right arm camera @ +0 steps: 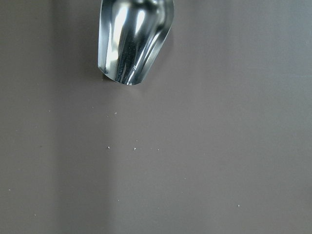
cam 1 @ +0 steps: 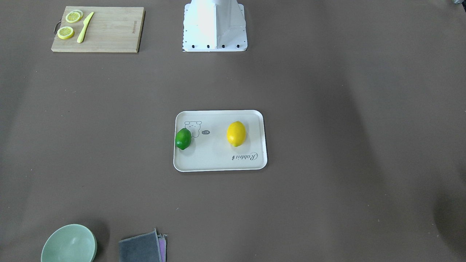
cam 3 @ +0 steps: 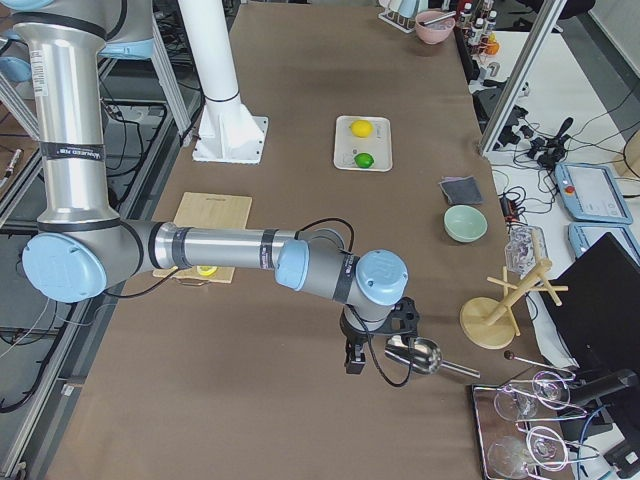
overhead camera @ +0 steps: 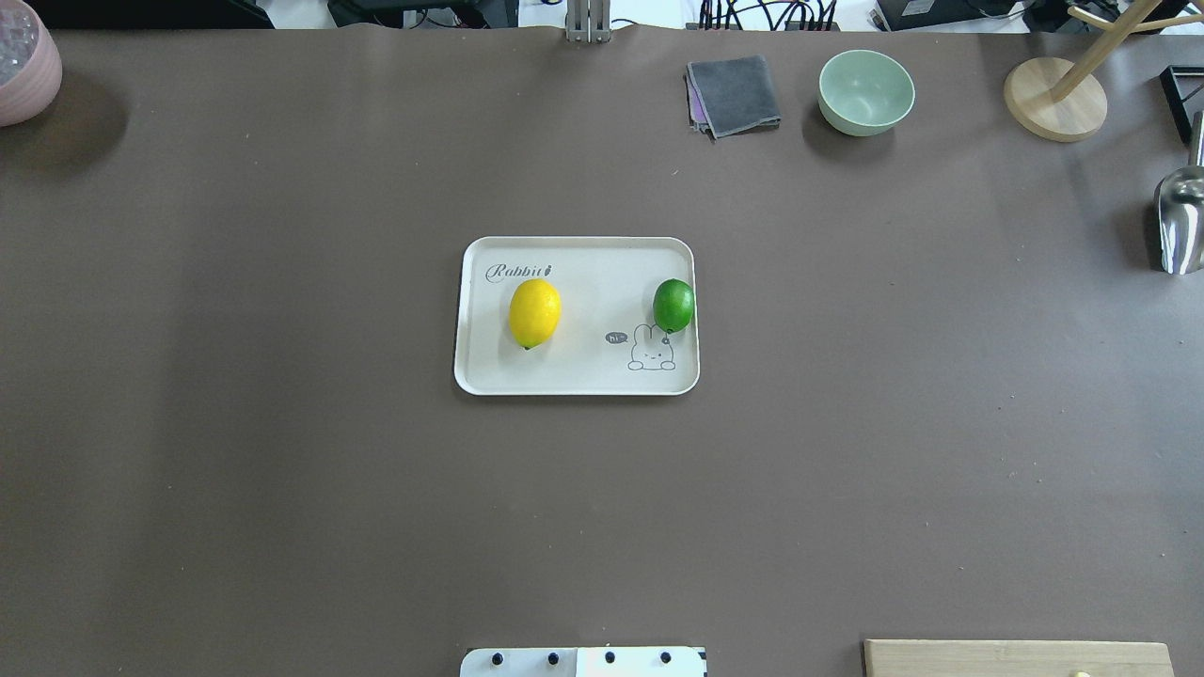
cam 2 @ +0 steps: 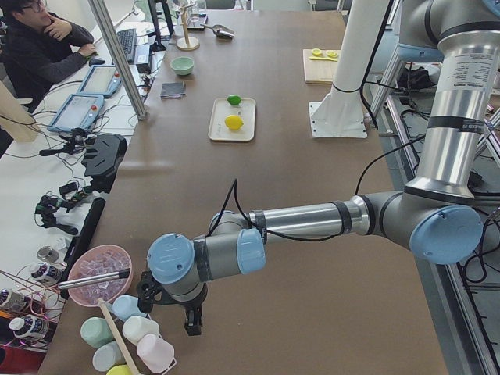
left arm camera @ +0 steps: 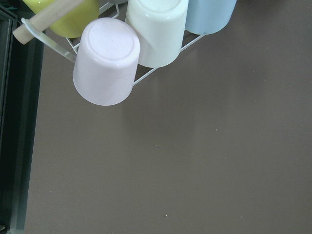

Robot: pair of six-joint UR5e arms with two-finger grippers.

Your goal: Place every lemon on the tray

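Observation:
The cream-white tray (overhead camera: 583, 371) lies at the table's middle. The yellow lemon (overhead camera: 534, 313) rests on its left half and the green lemon (overhead camera: 673, 305) on its right half, against the rim. In the front-facing view the tray (cam 1: 218, 160) holds the yellow lemon (cam 1: 236, 134) and the green lemon (cam 1: 183, 138). My left gripper (cam 2: 190, 324) hangs high at the table's left end, far from the tray; it is open. My right gripper (cam 3: 352, 362) hangs well above the table at the right end beside a metal scoop; it is open.
A wooden cutting board (cam 1: 109, 31) with lemon slices and a yellow knife lies near the robot's base. A green bowl (overhead camera: 865, 91), grey cloth (overhead camera: 736, 94), wooden stand (overhead camera: 1053, 99) and metal scoop (overhead camera: 1180, 221) sit far right. Upturned cups (left arm camera: 107, 63) stand under the left wrist.

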